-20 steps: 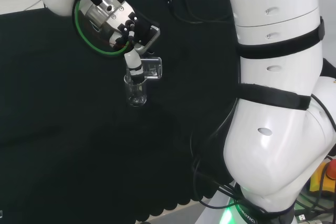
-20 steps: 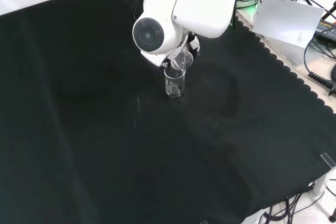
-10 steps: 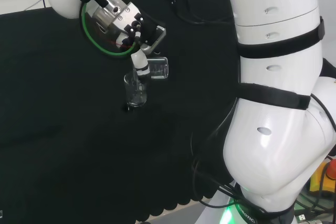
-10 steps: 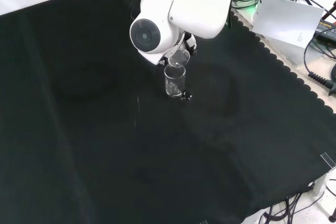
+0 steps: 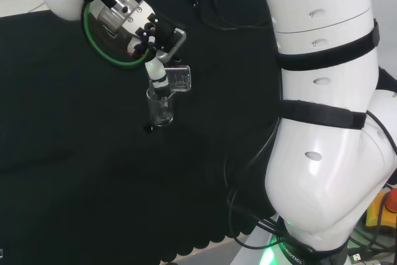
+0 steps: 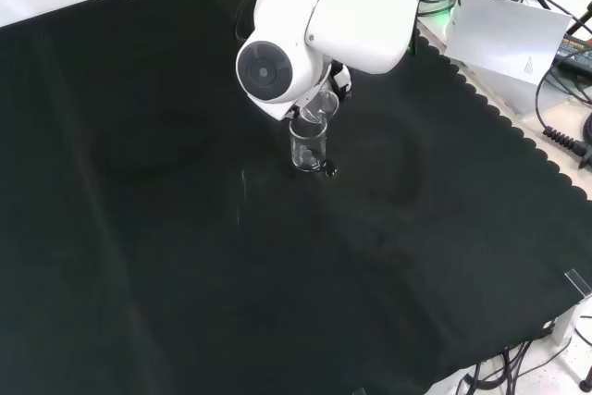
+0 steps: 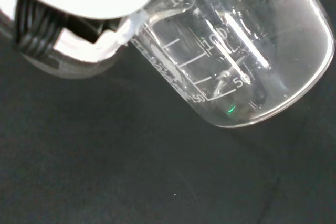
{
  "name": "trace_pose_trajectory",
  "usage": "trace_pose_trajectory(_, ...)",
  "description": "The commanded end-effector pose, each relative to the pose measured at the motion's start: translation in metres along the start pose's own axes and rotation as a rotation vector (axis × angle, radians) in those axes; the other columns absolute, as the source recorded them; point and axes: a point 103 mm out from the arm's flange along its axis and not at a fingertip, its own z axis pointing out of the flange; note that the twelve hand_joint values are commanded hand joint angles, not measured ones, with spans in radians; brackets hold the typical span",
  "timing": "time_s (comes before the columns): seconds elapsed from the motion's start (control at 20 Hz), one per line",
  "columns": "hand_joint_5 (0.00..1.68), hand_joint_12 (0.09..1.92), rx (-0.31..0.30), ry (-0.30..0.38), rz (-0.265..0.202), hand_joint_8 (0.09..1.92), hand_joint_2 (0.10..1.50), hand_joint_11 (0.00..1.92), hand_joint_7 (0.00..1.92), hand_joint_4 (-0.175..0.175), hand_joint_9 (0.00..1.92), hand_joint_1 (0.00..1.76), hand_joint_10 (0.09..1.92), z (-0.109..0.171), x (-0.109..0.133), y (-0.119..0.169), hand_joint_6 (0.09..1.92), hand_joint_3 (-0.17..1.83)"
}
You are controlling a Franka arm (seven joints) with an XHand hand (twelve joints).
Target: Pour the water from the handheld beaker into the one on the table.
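Head view, upper left of the frame: the hand (image 5: 156,36) has its fingers (image 5: 157,72) curled round a clear beaker (image 5: 176,78), which lies tipped on its side with its base toward the right of the frame and its mouth toward the left. Directly beneath that mouth a second clear beaker (image 5: 160,108) stands upright on the black cloth (image 5: 74,172); the two rims are very close, and whether they touch cannot be told. The arm (image 5: 322,110) fills the right of the frame.

Front view, upper centre: a white link with a round grey cap (image 6: 269,72) stands before the hand. The tipped beaker (image 6: 318,107) shows just below and right of the cap, with the standing beaker (image 6: 307,146) straight under it. A small shiny spot (image 6: 329,170) lies on the cloth (image 6: 185,256) against the lower right of the standing beaker's foot.

Wrist view: the held beaker (image 7: 231,61) is seen close, printed scale lines on its wall, with black cloth (image 7: 105,171) behind. How much water it holds cannot be told.
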Motion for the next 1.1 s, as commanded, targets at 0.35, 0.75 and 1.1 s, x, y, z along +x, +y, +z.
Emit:
trace_pose_trajectory(0.35,1.4,0.72,0.017,-0.006,0.012,0.09,0.74,1.31,1.57,-0.175,1.63,1.32,0.09,0.021,-0.022,0.007,0.32,0.41)
trace_pose_trajectory(0.75,1.4,0.72,0.028,-0.022,0.023,0.09,0.74,1.31,1.57,-0.175,1.63,1.32,0.09,-0.003,0.005,-0.003,0.32,0.41)
trace_pose_trajectory(1.1,1.4,0.72,0.045,-0.044,0.029,0.09,0.74,1.31,1.57,-0.175,1.63,1.32,0.09,0.002,0.002,0.0,0.32,0.41)
